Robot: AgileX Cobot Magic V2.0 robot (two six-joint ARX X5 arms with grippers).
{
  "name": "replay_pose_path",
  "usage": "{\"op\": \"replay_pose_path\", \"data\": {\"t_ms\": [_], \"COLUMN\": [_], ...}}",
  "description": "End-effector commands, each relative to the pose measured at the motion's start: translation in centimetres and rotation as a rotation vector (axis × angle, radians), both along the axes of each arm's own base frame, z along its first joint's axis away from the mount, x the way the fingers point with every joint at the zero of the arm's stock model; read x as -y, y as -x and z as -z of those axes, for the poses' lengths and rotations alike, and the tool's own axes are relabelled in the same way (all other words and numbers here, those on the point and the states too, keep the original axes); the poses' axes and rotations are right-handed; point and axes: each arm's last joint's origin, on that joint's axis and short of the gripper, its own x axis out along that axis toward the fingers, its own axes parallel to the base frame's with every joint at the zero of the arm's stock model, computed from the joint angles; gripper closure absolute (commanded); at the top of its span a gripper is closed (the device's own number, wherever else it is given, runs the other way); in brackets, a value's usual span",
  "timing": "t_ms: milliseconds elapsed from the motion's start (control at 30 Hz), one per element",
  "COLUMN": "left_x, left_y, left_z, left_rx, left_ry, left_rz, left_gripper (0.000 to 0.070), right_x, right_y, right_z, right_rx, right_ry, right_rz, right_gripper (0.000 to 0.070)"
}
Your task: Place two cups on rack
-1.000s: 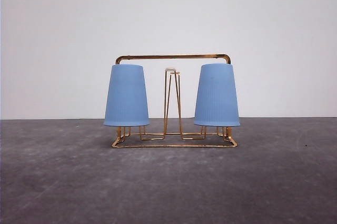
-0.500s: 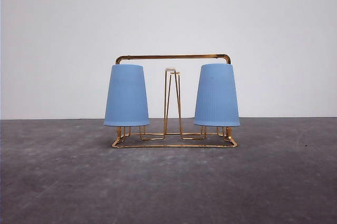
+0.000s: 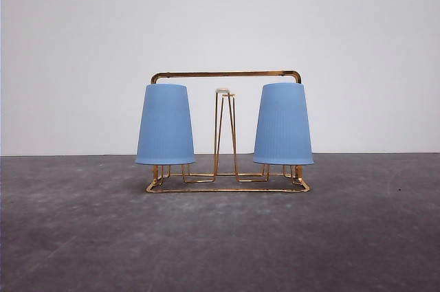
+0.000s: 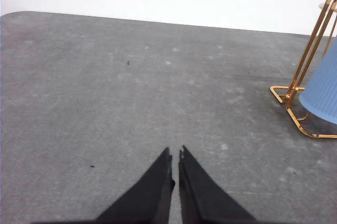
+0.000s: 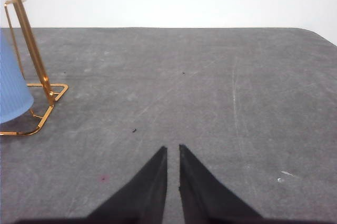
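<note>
Two light-blue ribbed cups sit upside down on the gold wire rack [image 3: 227, 183], one on its left prongs [image 3: 165, 125] and one on its right prongs [image 3: 283, 124]. The middle prongs [image 3: 225, 93] with white tips stand bare. In the left wrist view my left gripper [image 4: 175, 154] is shut with nothing in it, well off from the rack's end [image 4: 300, 92] and a cup's edge [image 4: 324, 95]. In the right wrist view my right gripper [image 5: 172, 150] is shut and holds nothing, away from the rack's other end [image 5: 37, 76] and its cup [image 5: 11, 89].
The rack stands near the middle of a dark grey table [image 3: 220, 244], well away from a white wall [image 3: 220, 17]. Bare scuffed tabletop [image 4: 131, 103] lies between each gripper and the rack. The table's rounded far corner [image 5: 310, 31] shows in the right wrist view.
</note>
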Motion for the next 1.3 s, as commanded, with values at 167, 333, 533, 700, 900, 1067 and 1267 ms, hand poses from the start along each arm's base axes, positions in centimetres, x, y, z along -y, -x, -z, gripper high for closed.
{"op": "replay_pose_path", "data": {"t_ms": [167,333,533,700,900,1067,1267], "left_x": [-0.01,-0.01,-0.01,0.0,0.0,-0.01,-0.01], "left_y": [-0.08,-0.08,-0.08,-0.08,-0.08,-0.08,-0.08], "left_z": [0.35,0.35,0.35,0.35,0.35,0.35,0.35], "left_rx": [0.0,0.0,0.0,0.0,0.0,0.0,0.0], "left_ry": [-0.006,-0.006,-0.006,-0.006,-0.006,-0.006,-0.006], "left_rz": [0.001,0.001,0.001,0.001,0.001,0.001,0.001], "left_gripper": [0.07,0.07,0.07,0.07,0.07,0.07,0.07], "right_x": [0.02,0.02,0.02,0.02,0.02,0.02,0.02], "right_y": [-0.02,-0.02,-0.02,-0.02,-0.02,-0.02,-0.02], "right_z": [0.01,0.01,0.01,0.01,0.01,0.01,0.01], "right_rx": [0.006,0.006,0.006,0.006,0.006,0.006,0.006], "right_ry": [-0.011,-0.011,-0.011,-0.011,-0.011,-0.011,-0.011], "right_rz": [0.006,0.006,0.006,0.006,0.006,0.006,0.006], "right_gripper": [0.0662,0.0662,0.0662,0.0662,0.0662,0.0662,0.0662]}}
